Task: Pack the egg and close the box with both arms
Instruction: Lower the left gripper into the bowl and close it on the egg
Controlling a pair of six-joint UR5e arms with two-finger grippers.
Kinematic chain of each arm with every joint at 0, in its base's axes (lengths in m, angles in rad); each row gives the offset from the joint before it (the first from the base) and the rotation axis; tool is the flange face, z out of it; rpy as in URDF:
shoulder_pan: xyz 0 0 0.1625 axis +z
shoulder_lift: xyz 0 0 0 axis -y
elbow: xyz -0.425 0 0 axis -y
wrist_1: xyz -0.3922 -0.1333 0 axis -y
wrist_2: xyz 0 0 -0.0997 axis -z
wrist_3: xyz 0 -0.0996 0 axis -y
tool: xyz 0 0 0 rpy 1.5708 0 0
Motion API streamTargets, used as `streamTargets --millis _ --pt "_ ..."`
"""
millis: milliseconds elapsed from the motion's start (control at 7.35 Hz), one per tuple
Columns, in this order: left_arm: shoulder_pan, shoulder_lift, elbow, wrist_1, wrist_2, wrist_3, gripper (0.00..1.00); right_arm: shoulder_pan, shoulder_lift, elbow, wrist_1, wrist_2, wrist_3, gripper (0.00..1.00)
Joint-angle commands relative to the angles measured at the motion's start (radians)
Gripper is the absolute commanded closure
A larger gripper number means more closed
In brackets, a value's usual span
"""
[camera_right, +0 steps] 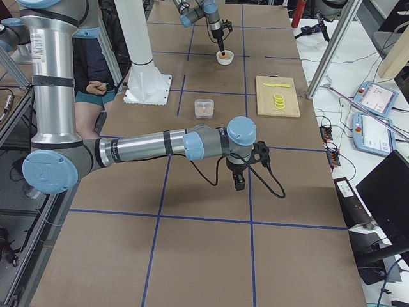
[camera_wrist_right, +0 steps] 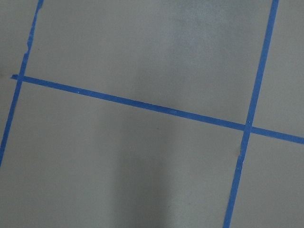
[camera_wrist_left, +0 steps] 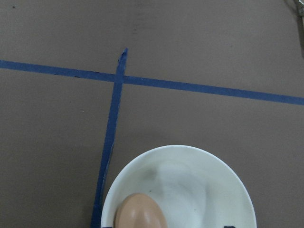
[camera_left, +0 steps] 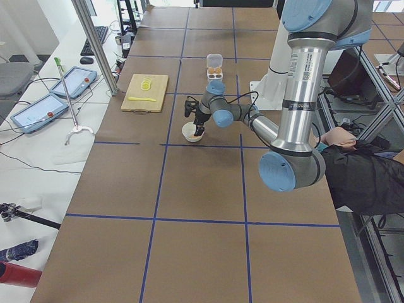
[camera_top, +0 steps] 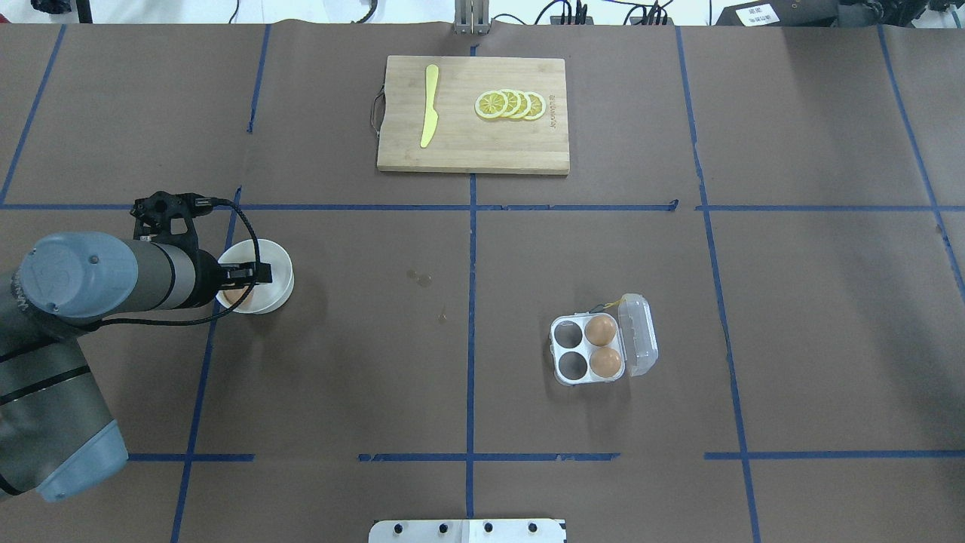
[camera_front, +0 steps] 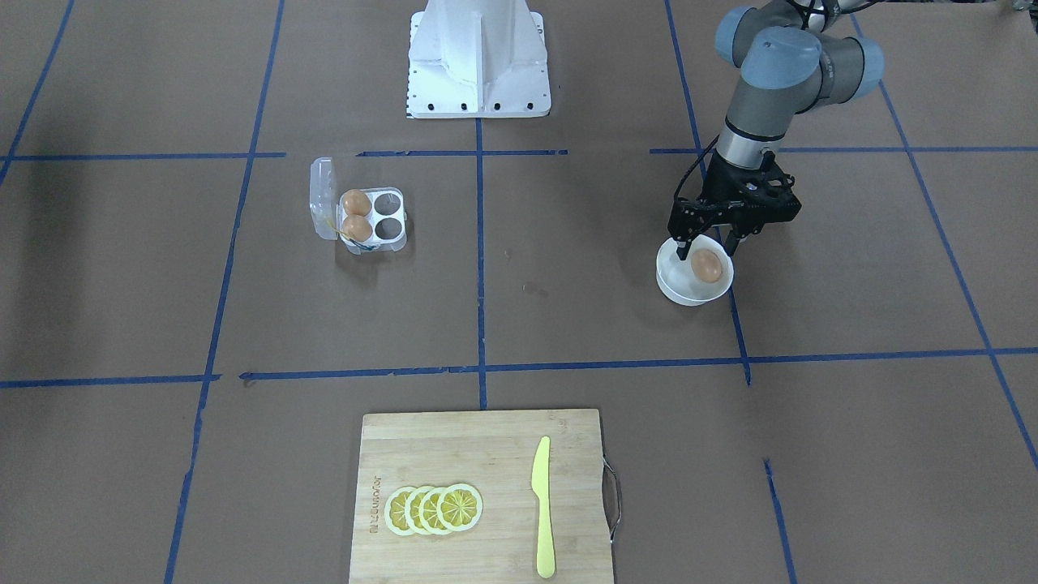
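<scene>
left gripper (camera_front: 708,246) was down over the white bowl (camera_front: 673,288), fingers (camera_front: 684,242) spread wide, one on each side of the egg (camera_front: 707,265), and nothing was held. the egg lay loose in the bottom of the bowl, off to one side of the dish in the left wrist view. that straddle looked like the set-up for a pinch across the egg's narrow middle, and a soft one, since the shell is smooth and would slip or crack under a hard squeeze.

the box (camera_front: 369,217) sat well apart from the bowl, over on the robot's right half of the table (camera_front: 568,308). its lid (camera_front: 322,199) was thrown open on the side away from the bowl. two eggs (camera_front: 355,202) filled the cups next to the hinge, and the two empty cups (camera_front: 389,228) faced the left arm's side, so there was a clear way in for a carried egg, by my reading.

right gripper (camera_right: 238,182) hung pointing down over bare paper and blue tape (camera_wrist_right: 142,107), away from the box. only the side view showed it, so i couldn't tell whether it was wide or closed. it looked parked, with its likely part being the lid.

the cutting board (camera_front: 478,454) with its knife (camera_front: 542,503) and lemon slices (camera_front: 434,509) sat on the side away from the operators, out of the way.
</scene>
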Motion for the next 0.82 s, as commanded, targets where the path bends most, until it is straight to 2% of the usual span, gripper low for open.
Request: streamTargets --millis 0,680 --pt "0.003 -0.033 0.027 0.003 0.000 0.003 0.18 0.000 -0.002 0.000 0.000 -0.001 0.000 0.00" --pt "0.005 -0.033 0.028 0.029 -0.002 0.050 0.18 0.000 -0.002 0.000 0.000 -0.001 0.000 0.00"
